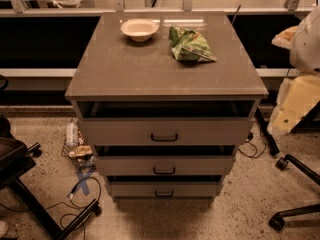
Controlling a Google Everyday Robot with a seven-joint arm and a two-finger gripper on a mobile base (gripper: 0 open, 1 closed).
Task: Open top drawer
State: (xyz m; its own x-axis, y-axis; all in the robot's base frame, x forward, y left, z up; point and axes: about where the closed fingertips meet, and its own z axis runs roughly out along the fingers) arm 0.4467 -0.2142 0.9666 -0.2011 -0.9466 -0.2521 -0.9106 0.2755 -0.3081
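The top drawer (165, 130) is the widest of three grey-beige drawers in a cabinet at the centre of the camera view. Its flat front carries a small dark bar handle (164, 137). A dark gap shows between its front and the cabinet top (125, 69), and the front stands a little forward. My gripper (292, 109) is the pale yellowish end of the arm at the right edge. It hangs beside the cabinet's right side, apart from the drawer and its handle.
A white bowl (139, 29) and a green bag (187, 45) lie on the cabinet top. Two narrower drawers (164, 165) sit below. Chair bases stand at the left (30, 184) and right (295, 204). Cables and clutter (77, 149) lie on the floor at the left.
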